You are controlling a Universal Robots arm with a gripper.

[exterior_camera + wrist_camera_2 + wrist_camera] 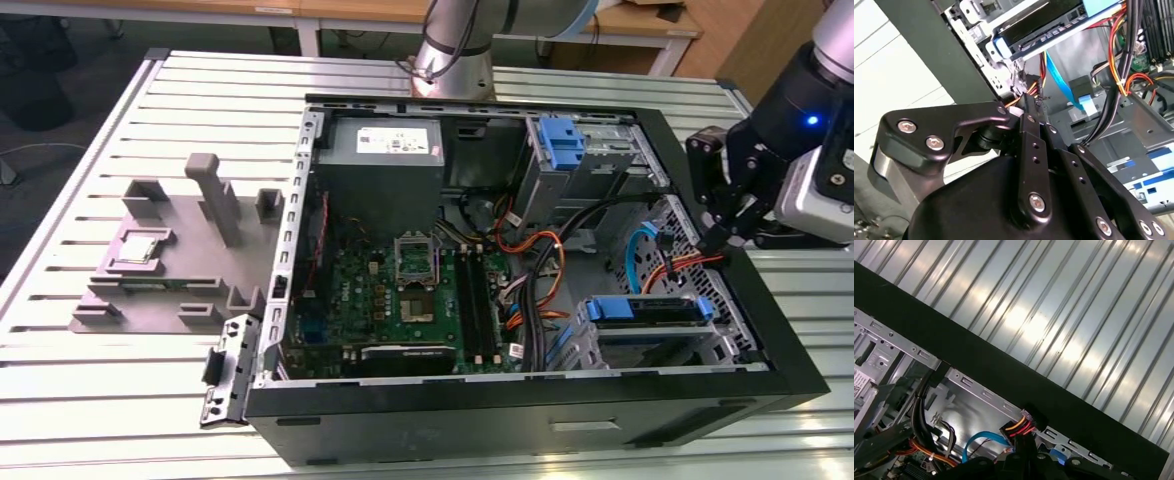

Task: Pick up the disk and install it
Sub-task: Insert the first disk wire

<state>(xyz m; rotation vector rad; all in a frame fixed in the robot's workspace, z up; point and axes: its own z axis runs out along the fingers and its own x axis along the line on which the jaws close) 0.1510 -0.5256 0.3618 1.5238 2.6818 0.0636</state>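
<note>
Hanging over the case's far-right wall in the exterior view, the tool sits at approx 3 o'clock of the open PC case, tips down among the red/orange cables. Disk stands on edge in the lower bay at approx 4-5 o'clock of the case interior, blue bracket round it, near the tool but apart from it. Second blue caddy sits up at 1 o'clock, grey PSU at 11 o'clock. Slatted surface carries the case.

Second wrist view: tool fingers look pressed together w/ nothing between, tips by the cable bundle. Disk at 12 o'clock of the frame, edge-on, blue rail visible.

First wrist view: case wall runs diagonally, cable plug just beside the tool's tips.

Judgement: disk is metal, stiff, fairly heavy for its size, smooth faces likely slippery, shock-sensitive. Best held across the blue bracket's long sides, not the label face or connector end
</note>
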